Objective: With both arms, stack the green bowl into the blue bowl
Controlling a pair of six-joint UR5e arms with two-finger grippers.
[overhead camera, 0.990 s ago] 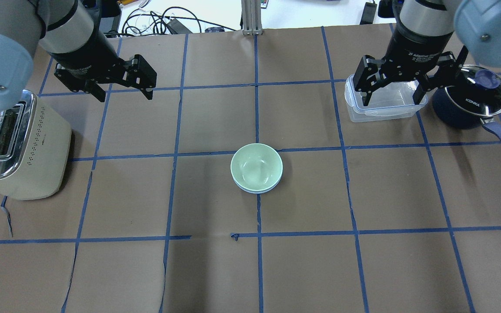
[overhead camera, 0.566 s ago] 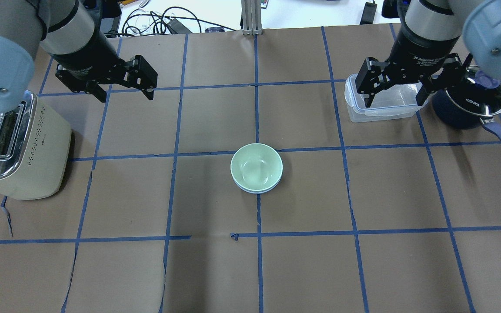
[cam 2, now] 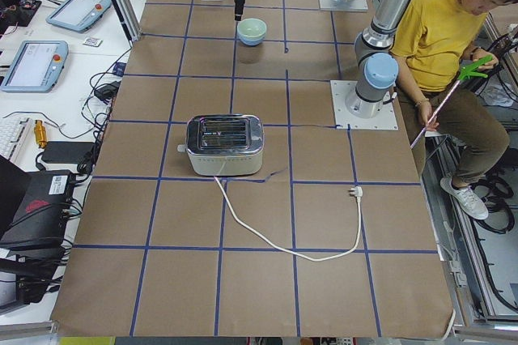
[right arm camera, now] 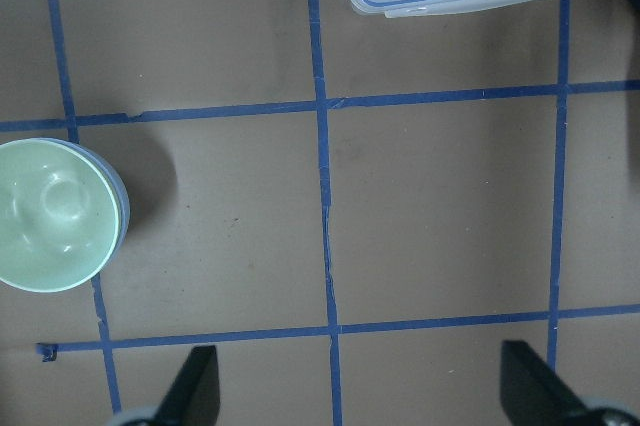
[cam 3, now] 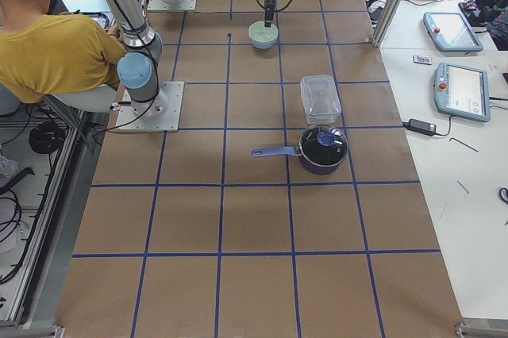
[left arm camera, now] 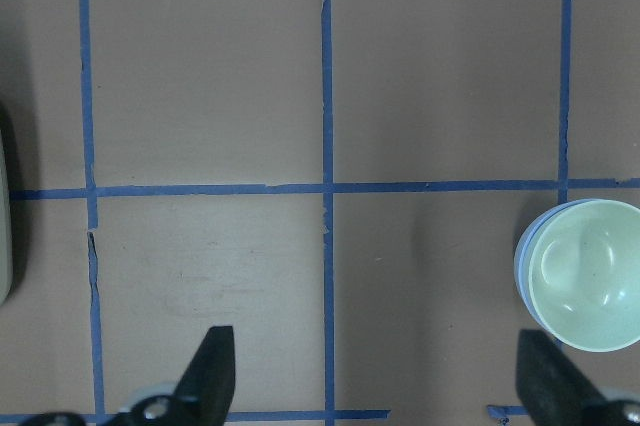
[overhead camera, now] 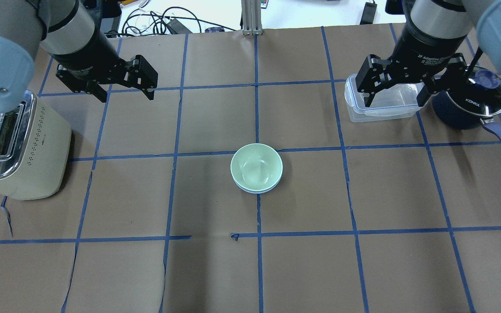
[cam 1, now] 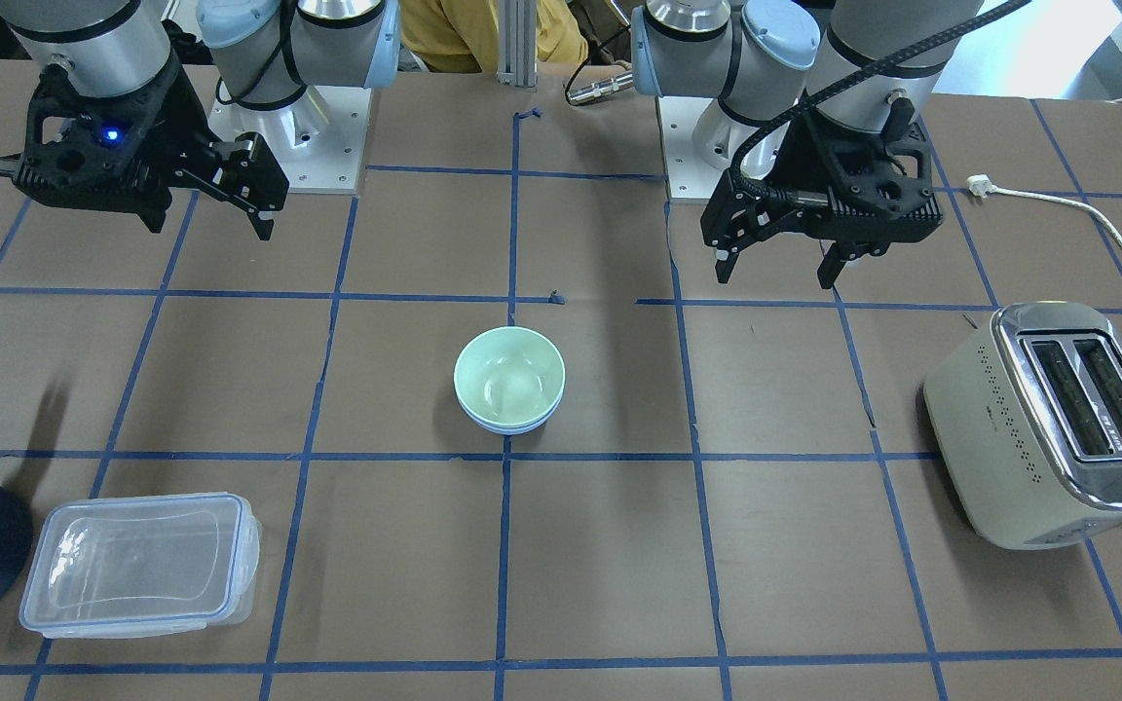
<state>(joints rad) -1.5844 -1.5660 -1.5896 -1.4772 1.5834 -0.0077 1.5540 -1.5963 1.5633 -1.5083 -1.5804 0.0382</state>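
The green bowl (overhead camera: 256, 167) sits nested inside the blue bowl (overhead camera: 250, 189) at the table's middle; only the blue bowl's rim shows under it. Both show in the front view: green bowl (cam 1: 509, 375), blue bowl (cam 1: 512, 426). Both also show at the edge of each wrist view: green bowl (left arm camera: 590, 286) (right arm camera: 50, 214), blue bowl (left arm camera: 523, 256) (right arm camera: 122, 208). My left gripper (overhead camera: 125, 89) (cam 1: 777, 268) is open and empty, high above the table at the far left. My right gripper (overhead camera: 395, 91) (cam 1: 210, 209) is open and empty, high above the bare table on the near side of the clear container.
A cream toaster (overhead camera: 15, 148) stands at the left edge, its cord (cam 1: 1106, 234) trailing. A clear lidded container (overhead camera: 383, 104) and a dark saucepan with glass lid (overhead camera: 472, 98) stand at the far right. A person in yellow (cam 2: 441, 29) sits behind the robot.
The right arm has drifted slightly to the right and up, its gripper still open. The left arm and the bowls have not moved.
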